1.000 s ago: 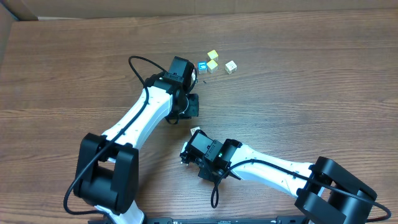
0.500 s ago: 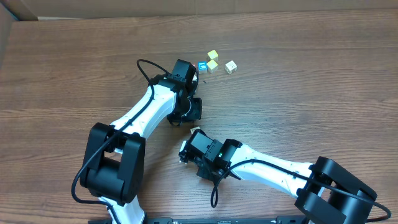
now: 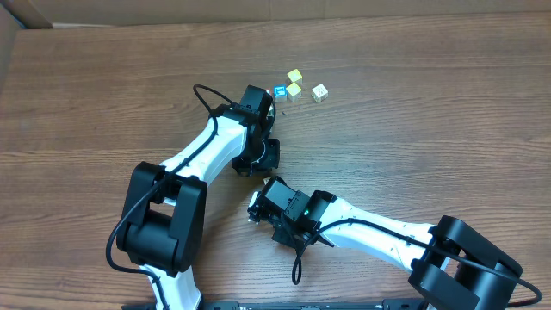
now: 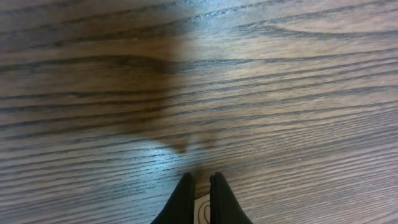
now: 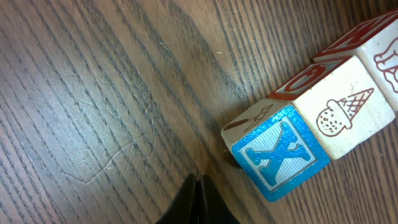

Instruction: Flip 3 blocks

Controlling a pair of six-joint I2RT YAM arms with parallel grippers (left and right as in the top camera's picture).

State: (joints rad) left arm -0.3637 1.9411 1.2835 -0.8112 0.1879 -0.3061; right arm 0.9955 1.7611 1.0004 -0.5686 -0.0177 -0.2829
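Wood-grain worktop (image 3: 448,129) fills every shot. From overhead the two white-and-black arms take up about a third of it. The left arm (image 3: 202,155) reaches up toward 1 o'clock, and the right arm (image 3: 370,232) lies across from 4 o'clock toward the middle, so their tips end up close together.

The overhead doesn't show the task's blocks, since the arm heads cover that patch. Only the right wrist cam shows them, three touching in a row running toward 1 o'clock. Nearest is the blue X block (image 5: 280,152), next the ice-cream block (image 5: 345,115), and last a third block (image 5: 387,59) chopped off by the frame edge, with only some red marking visible.

The right end effector (image 5: 198,186) is pinched fully together, holding nothing, with its tip just beside the X block at that block's 8 o'clock. The left end effector (image 4: 199,183) is also squeezed to a sliver, low over bare wood. A pale scrap (image 4: 202,208) sits under it at the bottom edge, but I can't tell what it is.

Only the overhead catches the loose cluster at 12 o'clock: a blue cube (image 3: 280,91), two yellow cubes (image 3: 294,76) and a pale cube (image 3: 319,92), too tiny to read.
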